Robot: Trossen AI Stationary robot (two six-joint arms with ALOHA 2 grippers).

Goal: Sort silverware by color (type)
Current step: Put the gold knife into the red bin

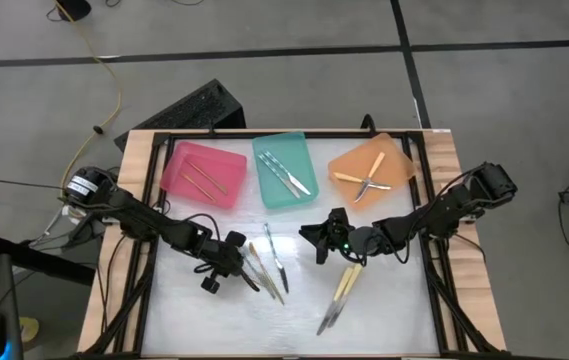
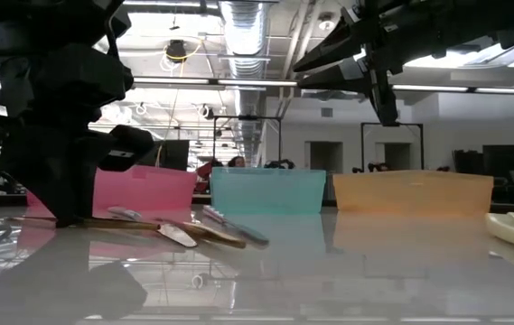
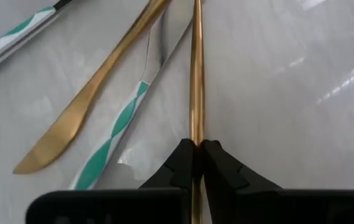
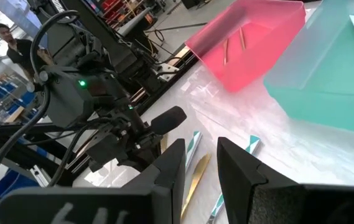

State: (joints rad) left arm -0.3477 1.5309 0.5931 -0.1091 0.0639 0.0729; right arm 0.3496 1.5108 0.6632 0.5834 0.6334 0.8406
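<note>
Closest to your left wrist camera, the left pincer (image 3: 194,163) is pinched fully together on the slim gold utensil (image 3: 196,68), which lies flat on the tabletop (image 1: 384,310) and runs straight out from between the fingertips. Just beside it lie a gold knife (image 3: 83,106) and a teal-and-white striped piece (image 3: 124,121), with another striped handle (image 3: 15,34) farther off.

From above, you can see the sorting is partly done. The pink tray (image 1: 177,176) holds two gold pieces, the teal tray (image 1: 300,160) holds a couple of striped ones, and the orange tray (image 1: 396,158) has two or three pale yellow-handled ones crossed inside.

What is left: the cluster under your left arm, roughly four or five utensils, and a pair of pale yellow-handled pieces (image 1: 342,292) on the right side of the tabletop. So I judge you about halfway.

Your right pincer (image 1: 316,240) hovers mid-table above the surface, jaws partly apart with nothing between them.

The gripped gold piece likely belongs in the pink tray, once you lift it.
</note>
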